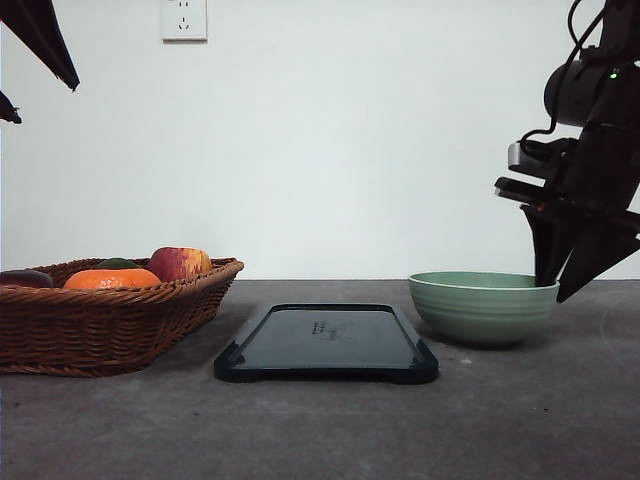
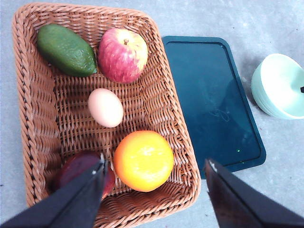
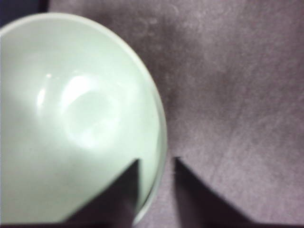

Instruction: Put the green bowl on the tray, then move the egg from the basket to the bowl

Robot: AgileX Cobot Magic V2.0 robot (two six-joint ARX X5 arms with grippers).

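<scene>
The left claw (image 2: 154, 173) hangs wide open and empty above the basket (image 2: 38, 118), where the egg (image 2: 105, 108) lies. The tray (image 1: 325, 342) sits bare mid-desk. The green bowl (image 1: 483, 306) rests on the desk right of it, the right claw (image 3: 157, 190) straddling its rim, narrowly parted.

Right arm, as I see it from the front: lowered at the far right, wrist angled down, black two-fingered right gripper (image 1: 556, 284) with fingers slightly parted, one to each side of a rim. Left arm: raised high, black two-fingered left gripper (image 2: 154, 166) spread wide, fingers pointing downward, holding nothing.
</scene>
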